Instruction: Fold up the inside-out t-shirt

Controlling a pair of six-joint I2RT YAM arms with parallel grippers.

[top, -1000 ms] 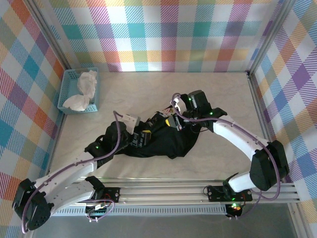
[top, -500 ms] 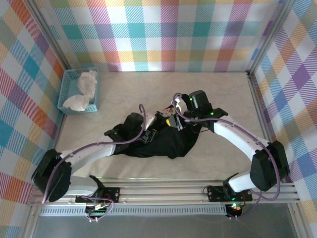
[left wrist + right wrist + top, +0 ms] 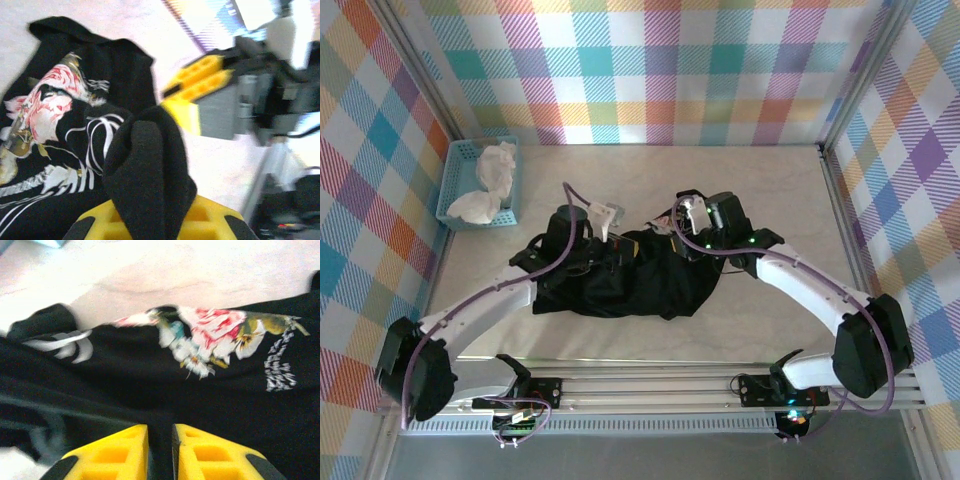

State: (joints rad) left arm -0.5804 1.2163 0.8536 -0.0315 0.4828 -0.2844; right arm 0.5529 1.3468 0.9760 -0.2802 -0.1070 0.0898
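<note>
**Item:** t-shirt [image 3: 640, 285]. Black, short-sleeved, with a rose print [image 3: 210, 340] and pale script.

**Location:** centre of the top view, on the table [image 3: 770, 190]. It lies in a crumpled heap that runs left to right. The two grippers sit close together at its upper edge.

**Condition:** not yet flat. Folds overlap, and the hems and sleeves are hard to pick out. The print faces up in both wrist views.

**Left gripper** [image 3: 150, 220]: closed on a bunched ridge of black cloth, which stands up between its yellow fingers [image 3: 210, 222] at the bottom of the left wrist view.

**Right gripper** [image 3: 160, 440]: its jaws are narrow, almost together, and low over the cloth at the bottom of the right wrist view. Whether any fabric is pinched cannot be told.

**Handling (judged):**
- Light, limp and quiet to move.
- No stiffness, so it sags and drags wherever it is not held.
- Not fragile and not slippery; thin layers cling to each other, so a pinch may take more than one.
- Best gripped at a seam, such as the hem corners or shoulder points, with a low, shallow pinch.
- It should be spread taut between both arms before any fold.

**Adjacent:** blue basket [image 3: 450, 190] holding a white cloth [image 3: 485, 180], upper left of the top view, well apart from the t-shirt.
</note>
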